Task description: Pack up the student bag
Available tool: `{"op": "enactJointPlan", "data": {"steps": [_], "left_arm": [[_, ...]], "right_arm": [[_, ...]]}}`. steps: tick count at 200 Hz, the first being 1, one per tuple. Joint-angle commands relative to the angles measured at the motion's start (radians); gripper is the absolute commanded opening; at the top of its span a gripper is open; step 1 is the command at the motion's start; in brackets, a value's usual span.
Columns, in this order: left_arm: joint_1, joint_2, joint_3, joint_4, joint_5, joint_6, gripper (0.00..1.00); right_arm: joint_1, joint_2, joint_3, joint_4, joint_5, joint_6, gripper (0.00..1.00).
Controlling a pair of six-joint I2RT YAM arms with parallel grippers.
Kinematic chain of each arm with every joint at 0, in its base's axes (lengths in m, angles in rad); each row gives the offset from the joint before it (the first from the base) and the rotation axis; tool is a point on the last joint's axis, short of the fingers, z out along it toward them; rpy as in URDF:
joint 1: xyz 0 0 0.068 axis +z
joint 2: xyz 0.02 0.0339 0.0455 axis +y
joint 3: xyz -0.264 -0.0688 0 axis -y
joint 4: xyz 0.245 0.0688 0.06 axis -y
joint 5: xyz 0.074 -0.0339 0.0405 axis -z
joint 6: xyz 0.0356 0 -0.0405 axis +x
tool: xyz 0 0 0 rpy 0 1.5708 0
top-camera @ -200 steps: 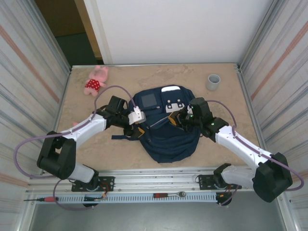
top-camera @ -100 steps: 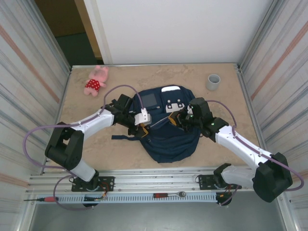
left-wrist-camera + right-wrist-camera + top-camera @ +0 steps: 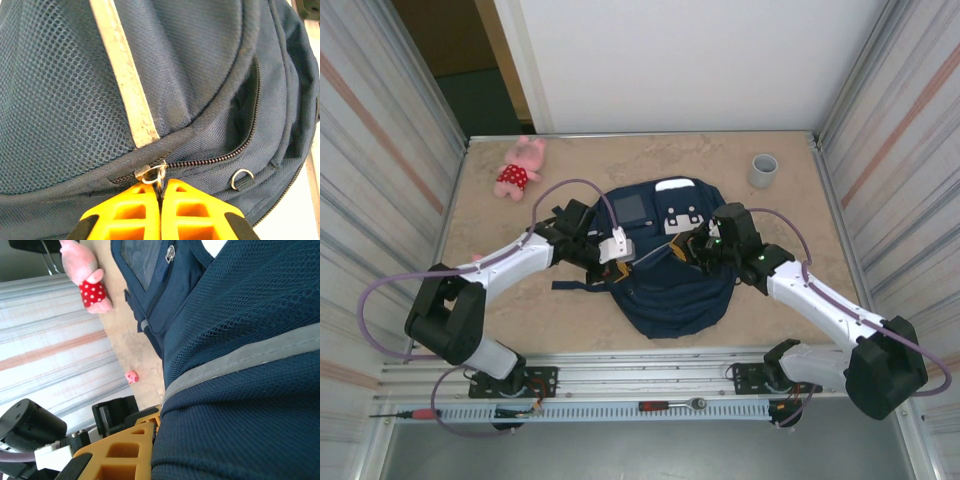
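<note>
Centrally on table [image 3: 620, 160], student bag [image 3: 670, 295]. Pinching its zipper pull [image 3: 150, 172] with left jaws; clamping its mesh [image 3: 240, 315] with right jaws.

No legible text, brand or number, student bag [image 3: 665, 285] included

Lab cell, corrugated walls [image 3: 380, 150], aluminium rail [image 3: 650, 380]

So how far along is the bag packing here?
Nothing looks packed: the pink plush toy and grey cup sit on the table, outside the student bag. In hand: left fingers shut on the zipper pull, right fingers pinching the bag's fabric. Remaining: open the zip, load the items, close it.
</note>
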Motion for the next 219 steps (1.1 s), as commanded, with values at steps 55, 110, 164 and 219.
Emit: {"op": "enactJointPlan", "data": {"steps": [55, 110, 164, 219], "left_arm": [[-0.128, -0.147, -0.12, 0.078, -0.039, -0.288, 0.0], [-0.167, -0.177, -0.186, 0.189, -0.163, -0.52, 0.0], [-0.167, -0.181, -0.183, 0.202, -0.125, -0.524, 0.0], [-0.237, -0.178, -0.169, 0.197, -0.042, -0.578, 0.0]], "right_arm": [[-0.003, -0.008, -0.075, 0.039, 0.025, -0.034, 0.21], [0.113, -0.069, -0.197, 0.093, -0.001, 0.069, 0.5], [0.133, 0.011, -0.22, 0.288, 0.023, 0.104, 0.44], [0.137, 0.137, -0.22, 0.459, 0.053, 0.141, 0.0]]}}
